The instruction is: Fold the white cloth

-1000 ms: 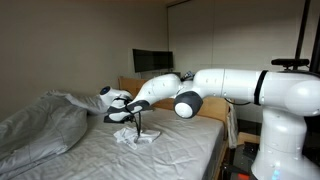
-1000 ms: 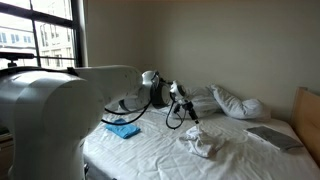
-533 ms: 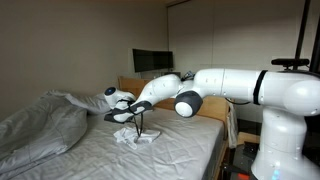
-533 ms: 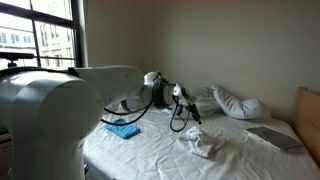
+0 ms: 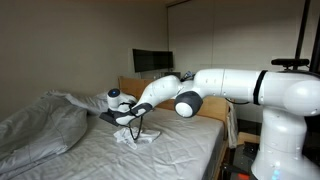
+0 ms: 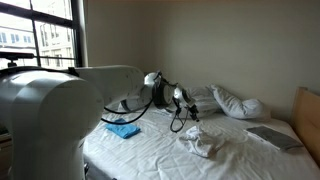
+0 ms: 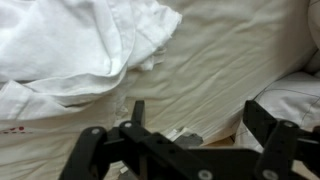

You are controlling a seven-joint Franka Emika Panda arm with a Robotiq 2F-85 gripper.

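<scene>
- Far left in an exterior view, the big rumpled duvet point(image 5: 40, 125) sits in a heap, well apart from the action.
- Just right of it, the gripper point(image 5: 124, 117) hangs low over the bedsheet point(image 5: 185, 150). The jaws are spread wide with nothing in them. In the wrist view the two dark fingers point(image 7: 85, 152) stand far apart, with only sheet showing between them.
- Right there is the white cloth point(image 5: 136, 138), a small crumpled lump on the sheet just under and beside the gripper. In the wrist view it fills the upper left, ahead of the jaws, and I see no contact.
- My call on the step is the approach for a first grab, with no fold made and the cloth all bunched up.
- The next move calls for coming down on an edge or corner of the cloth and pinching only that. It will likely need spreading flat before it can be folded.
- The risk is white fabric on a white sheet, where the sheet is easily nipped as well.
- Further right are a dark screen point(image 5: 150, 62) at the back and the bulky white arm point(image 5: 250, 90).
- For the room, again left to right: window point(image 6: 45, 35), a blue item point(image 6: 125, 130) near the sheet's edge, pillows point(image 6: 235, 102), a flat grey slab point(image 6: 270, 137) I can't identify, and a wooden headboard point(image 6: 305, 115).
- The surface looks soft and creased, and likely to give under a push.
</scene>
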